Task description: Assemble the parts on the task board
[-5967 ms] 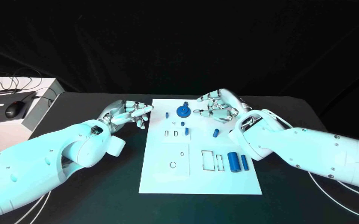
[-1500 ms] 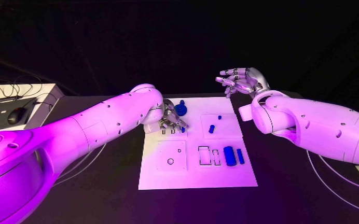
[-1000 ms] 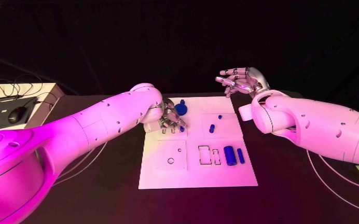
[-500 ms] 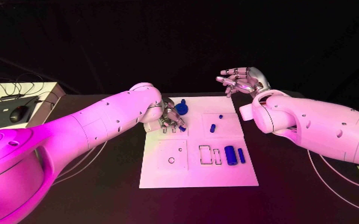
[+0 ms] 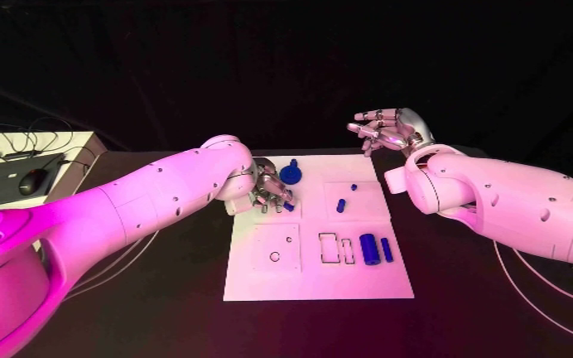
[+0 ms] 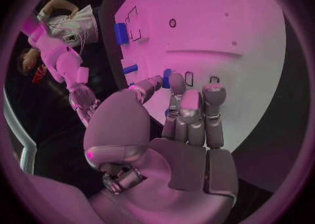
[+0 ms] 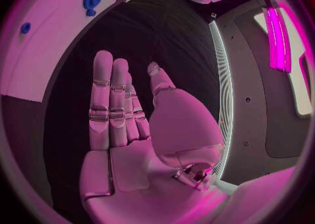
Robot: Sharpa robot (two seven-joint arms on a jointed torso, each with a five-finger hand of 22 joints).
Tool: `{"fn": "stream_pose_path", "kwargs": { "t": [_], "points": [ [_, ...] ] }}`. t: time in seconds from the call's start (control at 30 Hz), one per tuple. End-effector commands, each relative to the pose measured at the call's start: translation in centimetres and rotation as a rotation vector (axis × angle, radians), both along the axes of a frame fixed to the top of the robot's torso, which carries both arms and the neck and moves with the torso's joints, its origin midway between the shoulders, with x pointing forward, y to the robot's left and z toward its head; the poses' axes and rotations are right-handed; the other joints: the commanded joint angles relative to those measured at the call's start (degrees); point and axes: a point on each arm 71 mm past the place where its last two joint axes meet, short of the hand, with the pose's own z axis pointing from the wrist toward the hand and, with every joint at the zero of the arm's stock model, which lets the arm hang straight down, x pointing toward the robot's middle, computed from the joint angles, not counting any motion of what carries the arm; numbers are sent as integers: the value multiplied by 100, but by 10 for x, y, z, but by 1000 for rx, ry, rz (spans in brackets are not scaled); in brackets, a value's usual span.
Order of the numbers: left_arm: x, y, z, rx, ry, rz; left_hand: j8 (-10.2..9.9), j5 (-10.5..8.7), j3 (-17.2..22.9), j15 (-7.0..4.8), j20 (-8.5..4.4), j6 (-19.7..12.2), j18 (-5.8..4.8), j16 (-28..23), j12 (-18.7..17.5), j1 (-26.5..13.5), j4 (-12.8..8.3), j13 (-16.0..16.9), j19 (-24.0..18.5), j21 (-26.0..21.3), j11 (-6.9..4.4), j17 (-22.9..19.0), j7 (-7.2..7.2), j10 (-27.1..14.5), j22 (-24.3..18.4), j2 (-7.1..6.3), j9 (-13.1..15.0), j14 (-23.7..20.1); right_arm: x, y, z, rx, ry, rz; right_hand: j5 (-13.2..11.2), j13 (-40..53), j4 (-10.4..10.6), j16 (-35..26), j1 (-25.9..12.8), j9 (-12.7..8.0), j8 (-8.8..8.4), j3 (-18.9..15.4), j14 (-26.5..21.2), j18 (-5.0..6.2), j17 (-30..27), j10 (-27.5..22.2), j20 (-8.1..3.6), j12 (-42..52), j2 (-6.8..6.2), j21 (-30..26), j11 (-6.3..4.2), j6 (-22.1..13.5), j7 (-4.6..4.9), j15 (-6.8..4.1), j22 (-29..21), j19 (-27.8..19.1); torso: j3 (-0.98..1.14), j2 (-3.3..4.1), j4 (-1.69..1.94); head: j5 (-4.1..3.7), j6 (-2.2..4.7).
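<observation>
Head: I've got the left hand (image 5: 267,193) down on the board (image 5: 316,279) near its far-left corner, fingertips at a small blue part (image 5: 289,205); grip state I can't tell. Right hand (image 5: 386,130) is up past the far-right corner, empty, fingers apart.
L wrist: fingers (image 6: 193,109) bent over the board.
R wrist: palm flat, nothing held.

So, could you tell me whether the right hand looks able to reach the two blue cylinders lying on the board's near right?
Probably yes: the right hand hangs open beyond the task board, and nothing covers the blue cylinders.
</observation>
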Motion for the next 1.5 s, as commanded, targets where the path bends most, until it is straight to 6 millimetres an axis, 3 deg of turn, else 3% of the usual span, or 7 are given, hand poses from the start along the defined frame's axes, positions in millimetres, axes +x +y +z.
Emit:
{"fn": "stream_pose_path", "kwargs": {
  "t": [0.03,0.23,0.27,0.47,0.7,0.83,1.5],
  "points": [
    [-3,3,4,-35,-25,41,13,208,624,-18,-14,302,-94,31,-34,-88,-620,27,66,44,-74,12,-206,144,54,-18,1195,43,0,0,0,-6,-4,14,36,-5,34,-13,-57,-3,28,-6,15,107,6,-23,-10,33,-17,-4,-25,-5,26,31,-4,65,1,-13,14,1,-5],
    [-10,12,10,-68,-51,68,-189,447,524,-62,-75,545,-149,14,-164,-121,-663,56,154,113,-126,-15,-270,334,195,-33,1367,60,0,-2,0,-7,-3,12,38,-7,38,-14,-61,-2,28,-10,16,107,7,-24,-10,35,-16,-5,-24,-4,26,31,-11,65,-5,-23,22,1,-25],
    [-11,13,11,-73,-56,72,-294,474,505,-63,-87,600,-162,19,-214,-123,-683,74,161,110,-125,-20,-274,369,214,-43,1412,61,0,-2,0,-7,-3,12,38,-7,38,-14,-61,-2,28,-10,16,107,7,-24,-10,35,-16,-5,-24,-4,26,31,-11,65,-8,-19,22,3,-27],
    [-15,20,13,-88,-91,98,-443,568,504,-82,-115,745,-185,24,-293,-119,-711,120,208,137,-154,-43,-299,459,301,-62,1532,62,-1,-3,0,-8,-1,11,38,-7,38,-14,-61,-2,28,-10,16,107,7,-24,-10,35,-16,-5,-24,-4,26,31,-11,65,-9,-21,22,16,-44],
    [-20,25,10,-76,-168,144,-667,552,534,-91,-118,906,-200,78,-380,-101,-685,200,265,153,-171,-48,-320,557,434,-109,1676,68,-1,-4,-1,-9,0,11,44,-11,57,-15,-82,-3,26,-22,18,109,9,-25,-9,38,-14,-8,-23,-7,26,32,-32,71,-10,-21,29,26,-58],
    [-21,25,6,-76,-196,167,-785,541,541,-91,-119,988,-205,103,-445,-34,-621,265,277,153,-176,-59,-326,603,492,-162,1692,64,-1,-5,-1,-9,0,11,47,-12,63,-15,-89,-3,26,-23,18,109,10,-28,-9,37,-10,-8,-22,-7,26,33,-34,71,-6,-15,16,51,-50],
    [-27,23,-11,-28,-184,159,-832,525,569,-88,-116,1019,-215,106,-479,-32,-600,297,295,154,-177,-84,-331,624,544,-188,1730,63,-1,-5,-2,0,8,12,64,-16,69,-21,-94,-4,19,-29,7,109,10,-38,-5,36,-8,-10,-17,-21,32,37,-51,68,3,-8,10,22,-84]
  ]
}}
